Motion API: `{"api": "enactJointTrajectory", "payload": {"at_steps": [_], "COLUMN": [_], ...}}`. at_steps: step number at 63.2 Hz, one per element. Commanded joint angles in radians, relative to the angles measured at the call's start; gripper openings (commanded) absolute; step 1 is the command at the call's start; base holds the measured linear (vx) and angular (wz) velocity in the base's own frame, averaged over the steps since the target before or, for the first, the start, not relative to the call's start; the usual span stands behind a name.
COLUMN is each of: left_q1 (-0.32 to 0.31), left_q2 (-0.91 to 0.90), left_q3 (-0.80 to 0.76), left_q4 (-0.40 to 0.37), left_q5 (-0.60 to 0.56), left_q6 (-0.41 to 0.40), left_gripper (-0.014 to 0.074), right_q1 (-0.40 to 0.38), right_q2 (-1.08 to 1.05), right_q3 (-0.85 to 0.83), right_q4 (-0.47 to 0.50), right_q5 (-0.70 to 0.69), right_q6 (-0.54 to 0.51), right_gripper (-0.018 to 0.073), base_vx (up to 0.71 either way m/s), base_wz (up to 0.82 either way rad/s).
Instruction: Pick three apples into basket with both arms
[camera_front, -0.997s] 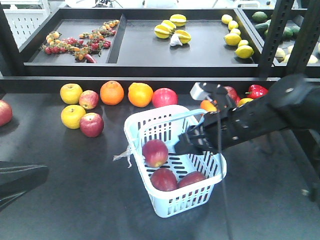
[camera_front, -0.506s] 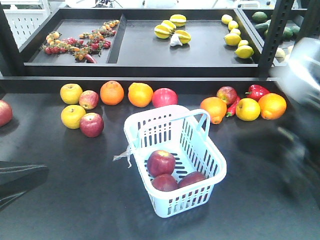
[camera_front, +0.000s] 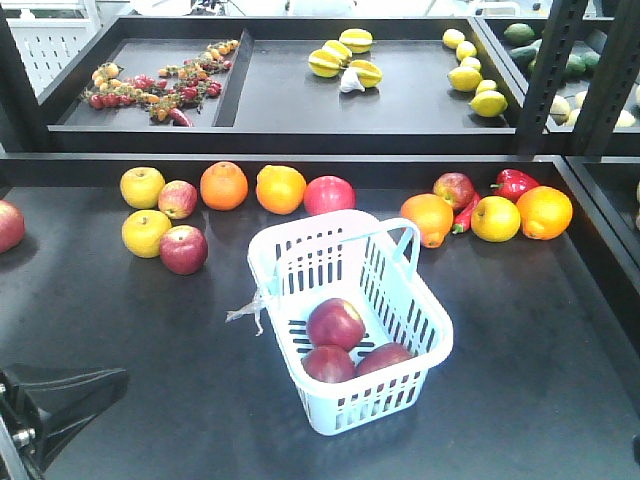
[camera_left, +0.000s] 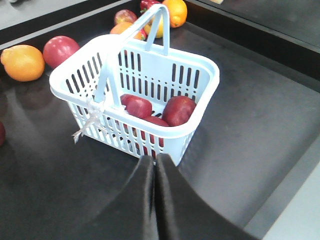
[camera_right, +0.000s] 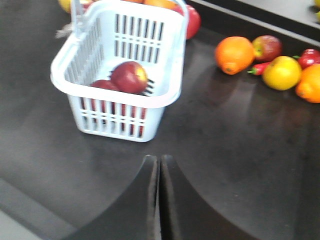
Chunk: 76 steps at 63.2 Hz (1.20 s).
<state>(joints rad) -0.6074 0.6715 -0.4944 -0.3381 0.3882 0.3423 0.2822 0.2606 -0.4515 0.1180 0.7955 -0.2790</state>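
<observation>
Holding three apples (camera_front: 336, 323), the basket (camera_front: 300, 238) still had room. Both grippers' fingers (camera_left: 155, 165) (camera_right: 159, 165) were clenched empty; pulling clear cleanly remained.

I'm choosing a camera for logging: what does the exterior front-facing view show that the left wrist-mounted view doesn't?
Only the front view shows the upper shelf trays holding yellow lemons, and two plain yellow apples. Both views show the shut black left gripper. Both show the pale blue slotted plastic basket holding three dark red apples.
</observation>
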Motion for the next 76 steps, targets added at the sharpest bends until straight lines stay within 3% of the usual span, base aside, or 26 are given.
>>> {"api": "enactJointTrajectory", "payload": {"at_steps": [1, 41, 49, 54, 65, 71, 76], "left_q1": [0.002, 0.002, 0.002, 0.001, -0.002, -0.002, 0.000], "left_q2": [0.000, 0.000, -0.006, -0.019, -0.108, -0.165, -0.225], "left_q3": [-0.023, -0.019, 0.033, 0.134, 0.411, 0.549, 0.531], "left_q4": [-0.022, -0.020, 0.026, 0.079, 0.202, 0.286, 0.351], "left_q5": [-0.084, -0.085, -0.143, -0.194, -0.388, -0.518, -0.414], "left_q6": [-0.008, -0.008, -0.030, -0.129, -0.489, -0.638, -0.678], "left_gripper": [-0.0006, -0.0006, -0.0006, -0.0006, -0.0006, -0.0006, -0.0006], "right_q1": [-0.003, -0.003, -0.003, -0.003, -0.003, -0.003, -0.003], "right_q2": [0.009, 0.009, 0.009, 0.009, 0.009, 0.009, 0.009], "right_q3": [-0.023, -0.023, -0.023, -0.023, -0.023, -0.023, -0.023], "right_q4": [-0.024, -0.013, -0.013, -0.013, -0.013, -0.013, -0.011], "right_q5": [-0.083, -0.044, -0.043, -0.043, -0.043, -0.043, -0.042], "right_q6": [0.011, 0.011, 0.011, 0.011, 0.011, 0.011, 0.011], "right_gripper": [-0.0004, -0.0004, -0.0004, -0.0004, -0.0004, -0.0004, -0.0004], "base_vx": [0.00, 0.00, 0.00, 0.00, 0.00, 0.00, 0.00], "base_wz": [0.00, 0.00, 0.00, 0.00, 0.00, 0.00, 0.00]}}
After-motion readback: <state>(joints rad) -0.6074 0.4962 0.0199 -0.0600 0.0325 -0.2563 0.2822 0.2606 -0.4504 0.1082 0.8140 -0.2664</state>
